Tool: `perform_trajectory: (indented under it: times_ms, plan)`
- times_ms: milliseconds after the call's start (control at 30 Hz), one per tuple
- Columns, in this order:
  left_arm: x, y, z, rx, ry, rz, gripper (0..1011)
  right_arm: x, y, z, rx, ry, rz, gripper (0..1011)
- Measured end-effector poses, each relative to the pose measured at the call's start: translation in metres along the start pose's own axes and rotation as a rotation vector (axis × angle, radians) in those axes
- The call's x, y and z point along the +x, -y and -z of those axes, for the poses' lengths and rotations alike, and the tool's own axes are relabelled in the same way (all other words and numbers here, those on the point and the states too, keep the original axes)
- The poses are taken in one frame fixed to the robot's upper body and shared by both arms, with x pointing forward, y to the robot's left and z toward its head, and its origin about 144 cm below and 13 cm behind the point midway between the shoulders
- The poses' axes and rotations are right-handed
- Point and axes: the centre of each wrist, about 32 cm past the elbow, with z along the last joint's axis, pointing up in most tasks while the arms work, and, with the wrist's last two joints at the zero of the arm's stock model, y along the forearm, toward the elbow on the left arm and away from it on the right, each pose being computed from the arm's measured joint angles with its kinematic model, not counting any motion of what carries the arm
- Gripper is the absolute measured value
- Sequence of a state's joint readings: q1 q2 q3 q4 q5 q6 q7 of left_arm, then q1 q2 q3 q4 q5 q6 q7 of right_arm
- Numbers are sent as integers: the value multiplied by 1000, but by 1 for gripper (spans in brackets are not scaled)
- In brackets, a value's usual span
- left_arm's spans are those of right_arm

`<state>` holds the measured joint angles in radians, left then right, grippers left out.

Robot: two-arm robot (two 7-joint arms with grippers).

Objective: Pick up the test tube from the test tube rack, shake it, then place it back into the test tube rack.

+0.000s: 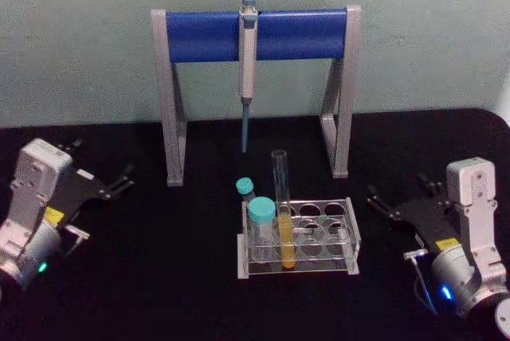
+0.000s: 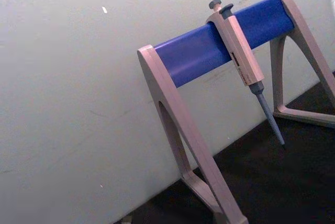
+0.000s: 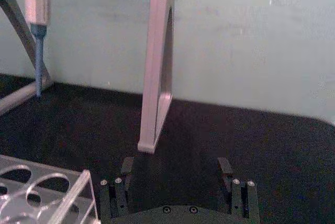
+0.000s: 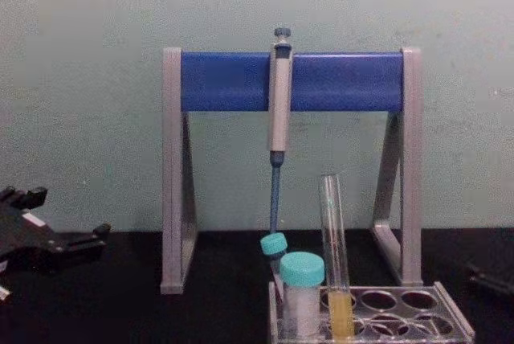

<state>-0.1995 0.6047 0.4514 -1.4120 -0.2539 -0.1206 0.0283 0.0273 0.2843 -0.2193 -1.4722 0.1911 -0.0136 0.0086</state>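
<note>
The black table [image 1: 159,293] fills the lower frame, with the pipette stand [image 1: 255,34] at upper centre. My test tube rack [image 1: 351,237] sits lower centre, the test tube [image 1: 280,197] upright in its left end (yellow liquid low down). My left gripper [image 1: 123,178] rests at far left and my right gripper [image 1: 378,197] at far right, both spread wide, well apart from the tube.
</note>
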Motion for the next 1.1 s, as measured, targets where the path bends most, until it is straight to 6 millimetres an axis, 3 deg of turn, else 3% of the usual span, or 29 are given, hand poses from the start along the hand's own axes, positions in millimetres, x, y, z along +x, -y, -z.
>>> perform_trajectory:
  times_ms: [1100]
  plan:
    - [0,0,0,0,0,0,1001,0,0,3,-16,-4,-1,1000]
